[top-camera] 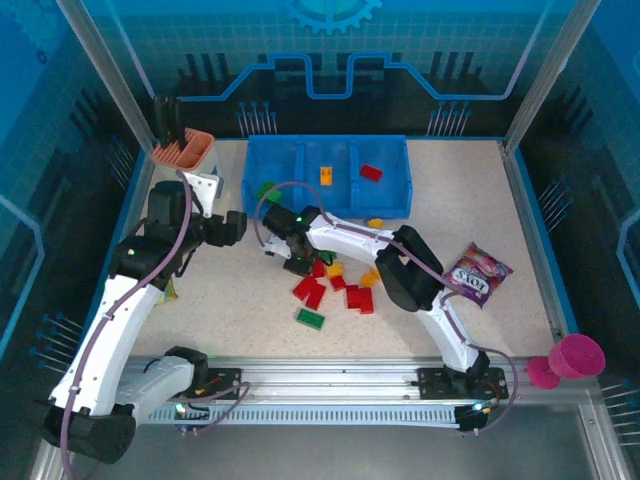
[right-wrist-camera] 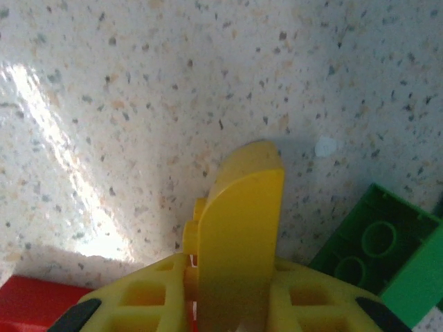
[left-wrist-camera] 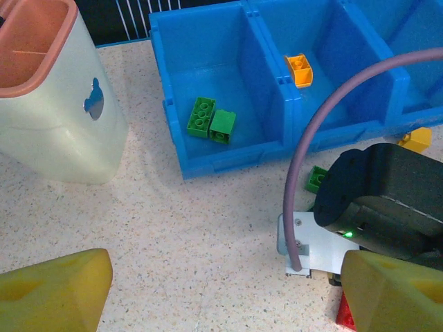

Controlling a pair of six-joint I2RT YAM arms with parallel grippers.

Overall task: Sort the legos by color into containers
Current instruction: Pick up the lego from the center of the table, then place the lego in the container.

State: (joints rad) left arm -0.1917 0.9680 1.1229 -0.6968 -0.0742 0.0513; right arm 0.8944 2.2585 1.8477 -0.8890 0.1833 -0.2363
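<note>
"Where is the right end effector (right-wrist-camera: 232, 207)?"

"Down on the worktop (top-camera: 240, 300), at the left edge of the loose pile (top-camera: 335, 285). Its yellow fingers (right-wrist-camera: 242, 228) are pressed together, and I can't tell whether anything is pinched between them. A green brick (right-wrist-camera: 374, 256) lies just beside it at the lower right of its wrist view, and a red brick (right-wrist-camera: 34, 301) sits at the lower left."

"And the other one?"

"The left end effector (left-wrist-camera: 221, 297) is spread wide and carries nothing. It hangs over the worktop in front of the blue tray (top-camera: 330, 148), near the beige cup (left-wrist-camera: 48, 117)."

"How far along is the sorting?"

"Early, I'd say. The tray sits at the top centre of the overhead view. Its left compartment holds two green pieces (left-wrist-camera: 211, 119), the middle holds one orange piece (left-wrist-camera: 299, 69), and the right holds one red piece (top-camera: 371, 172). So each colour has its place. About a dozen bricks, red, yellow and green, lie scattered mid-frame between the arms. One stray yellow brick (top-camera: 375, 222) rests just in front of the tray. Most of the work is left."
</note>
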